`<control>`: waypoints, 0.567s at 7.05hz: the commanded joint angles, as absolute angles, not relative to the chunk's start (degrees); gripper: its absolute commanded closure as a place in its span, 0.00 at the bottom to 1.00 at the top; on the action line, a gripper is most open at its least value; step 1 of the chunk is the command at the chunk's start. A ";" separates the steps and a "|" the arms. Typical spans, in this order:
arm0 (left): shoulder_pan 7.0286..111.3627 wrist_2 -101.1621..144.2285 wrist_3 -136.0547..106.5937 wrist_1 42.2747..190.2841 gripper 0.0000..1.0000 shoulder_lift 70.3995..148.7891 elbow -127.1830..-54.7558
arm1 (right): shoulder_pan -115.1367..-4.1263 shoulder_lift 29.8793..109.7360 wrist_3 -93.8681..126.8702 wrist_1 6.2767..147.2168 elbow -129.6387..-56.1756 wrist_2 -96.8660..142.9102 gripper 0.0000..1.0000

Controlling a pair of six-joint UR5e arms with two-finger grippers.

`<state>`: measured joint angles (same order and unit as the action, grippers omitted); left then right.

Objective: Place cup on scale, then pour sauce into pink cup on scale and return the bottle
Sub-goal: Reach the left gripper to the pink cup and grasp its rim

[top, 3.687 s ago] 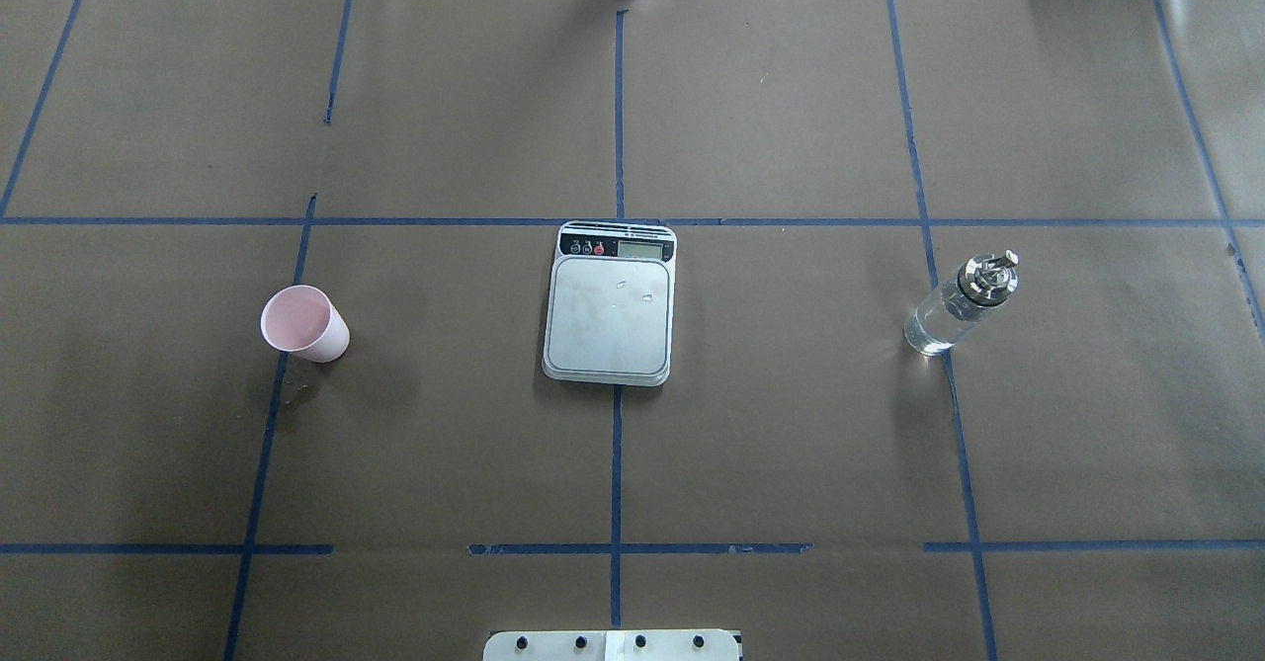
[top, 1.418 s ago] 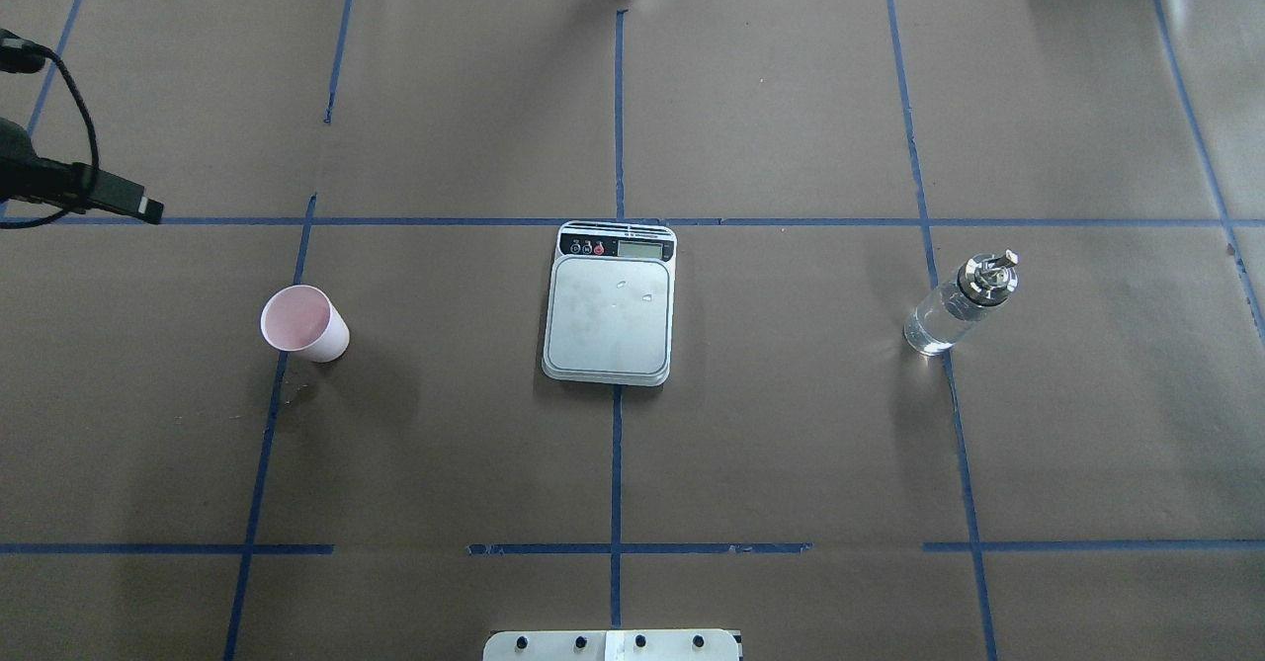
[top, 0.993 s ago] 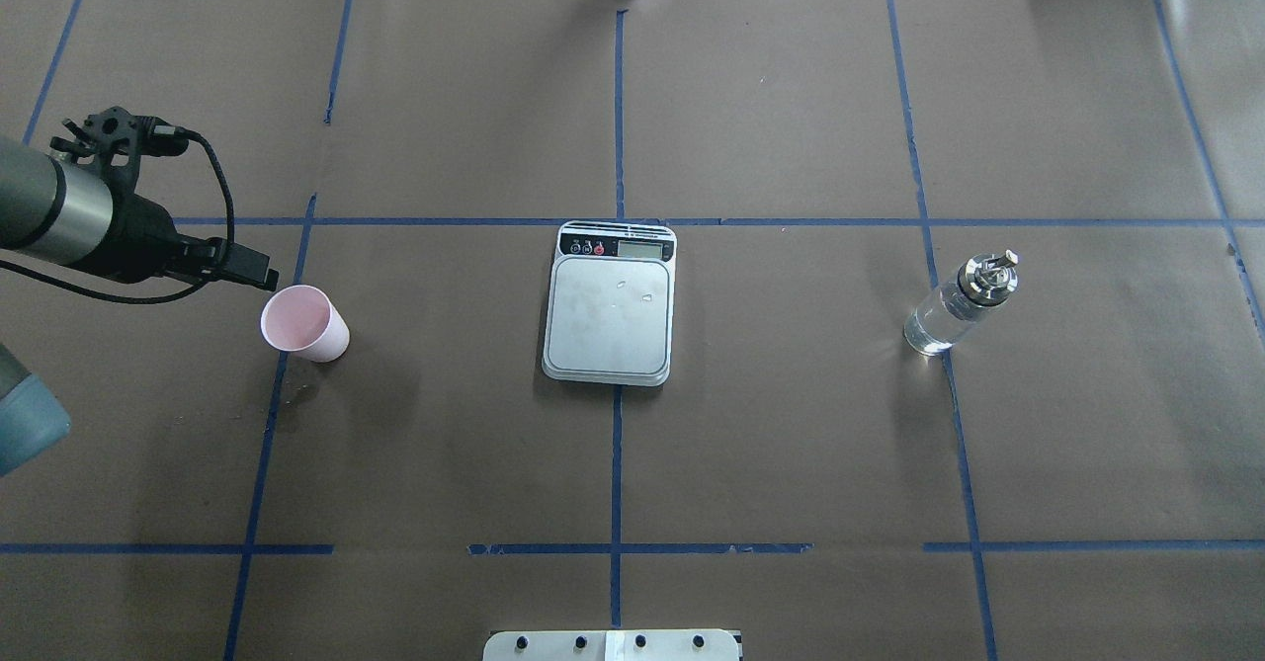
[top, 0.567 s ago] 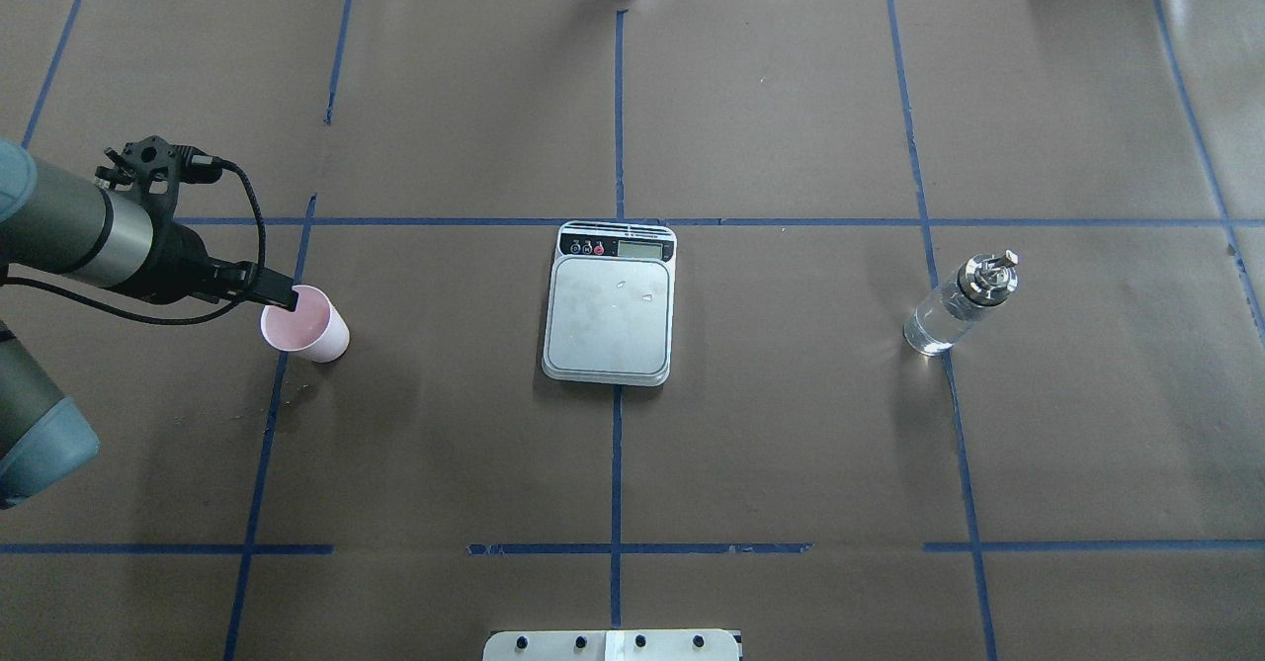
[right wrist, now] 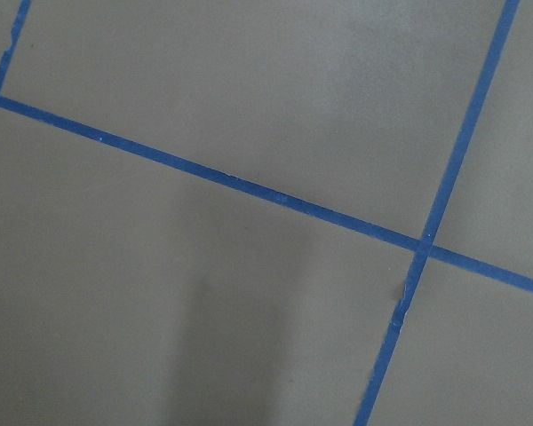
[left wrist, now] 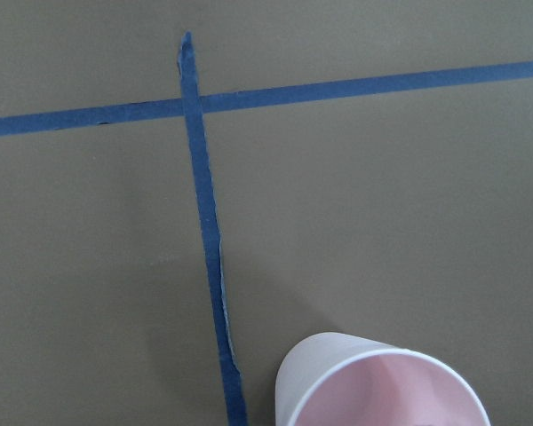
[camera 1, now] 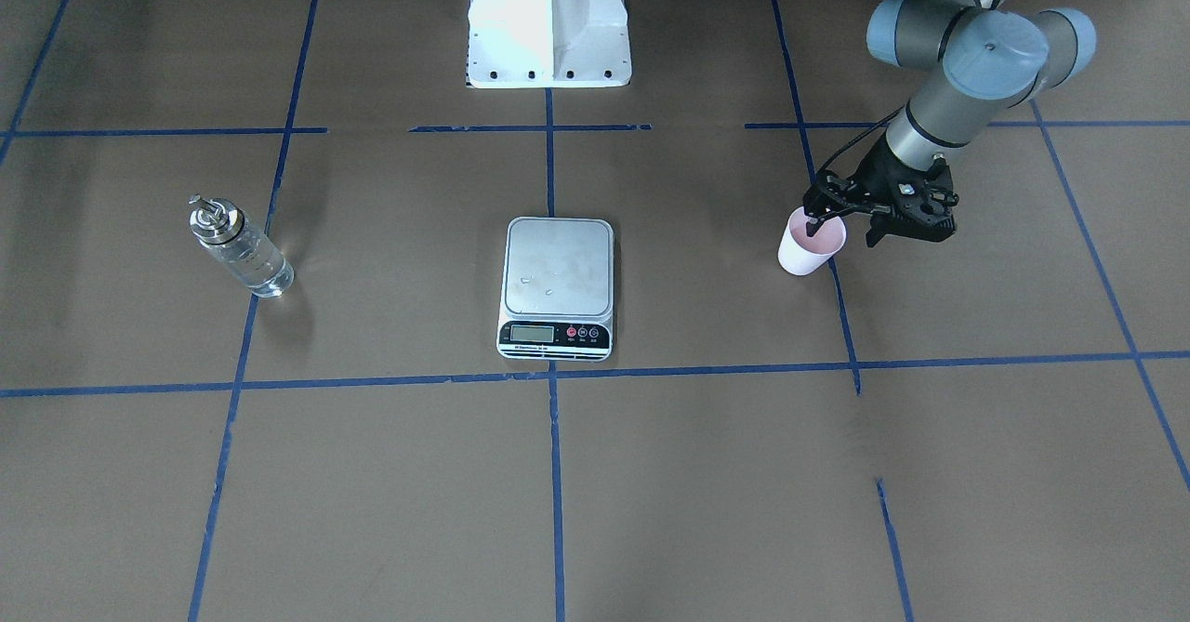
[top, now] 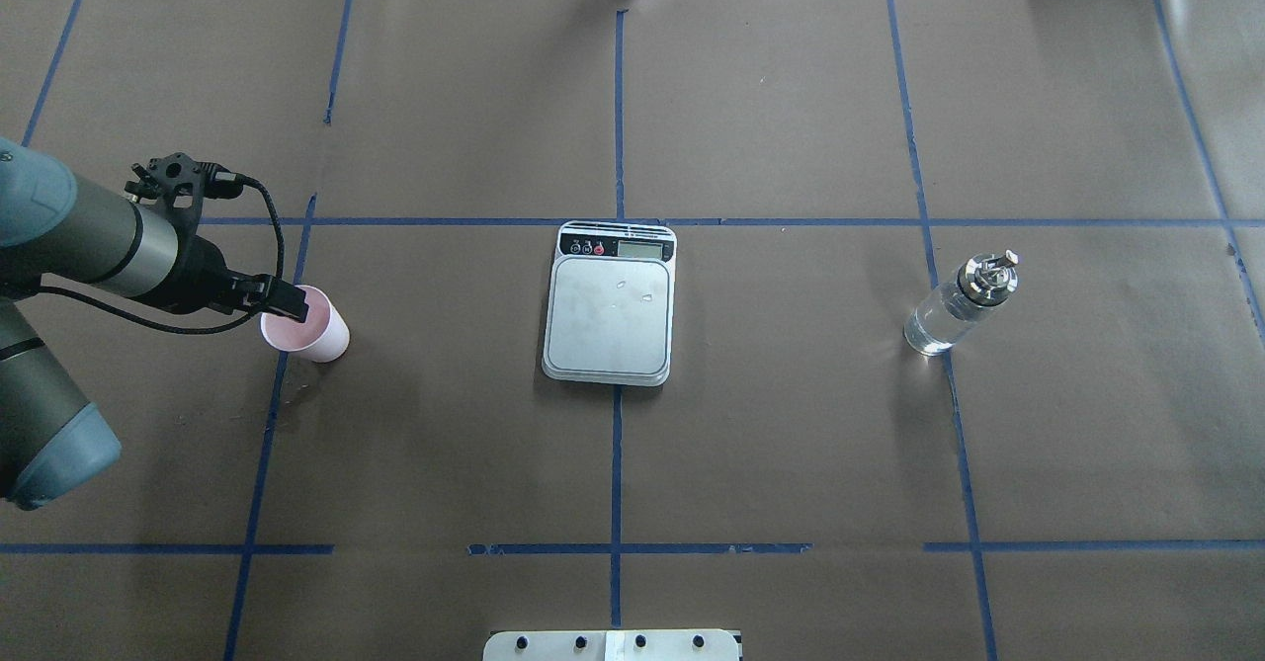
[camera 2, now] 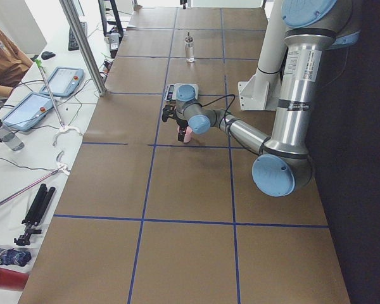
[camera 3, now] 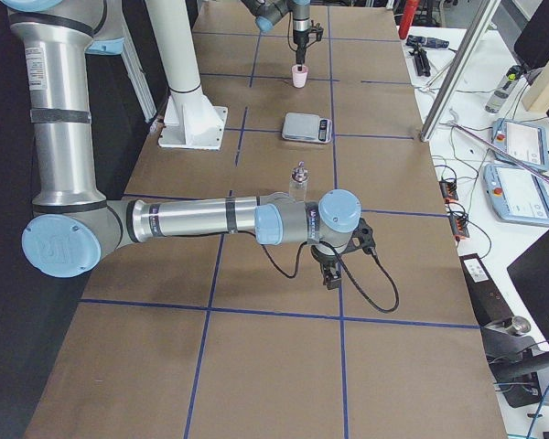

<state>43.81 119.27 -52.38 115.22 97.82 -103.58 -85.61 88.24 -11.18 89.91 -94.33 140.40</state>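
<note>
Your left claw (camera 1: 844, 229) has come in from off the bench (camera 1: 707, 473) edge over the last few seconds and is now at the cup (camera 1: 801, 255). The cup itself has not shifted. Jaws stand wide: one finger is over the cup's mouth and the other is outside the wall on the arm's side, so the rim lies between them. Judged: grasp not yet closed, lift to the scale (camera 1: 558, 273) comes next. Scale is well apart from this claw, platform bare. Bottle (camera 1: 240, 252) is farther beyond it, untouched. Right claw (camera 3: 330, 273) hangs over bare bench; its spread cannot be told.
</note>
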 commanded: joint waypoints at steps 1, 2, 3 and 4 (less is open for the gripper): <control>42.81 119.27 -52.38 115.22 0.58 97.91 -102.75 | -85.52 88.24 -11.08 89.91 -94.13 140.80 0.00; 42.80 119.27 -52.30 115.14 0.90 97.82 -102.74 | -85.52 88.24 -11.16 89.91 -94.13 140.80 0.00; 42.80 119.44 -52.47 115.05 1.00 97.91 -102.83 | -85.52 88.24 -11.16 89.91 -94.13 140.80 0.00; 42.80 119.70 -52.56 114.87 1.00 98.35 -103.27 | -85.52 88.16 -11.16 89.91 -94.13 140.80 0.00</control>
<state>42.84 119.45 -52.44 115.05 98.00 -102.93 -85.52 88.23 -11.15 89.91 -94.14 140.79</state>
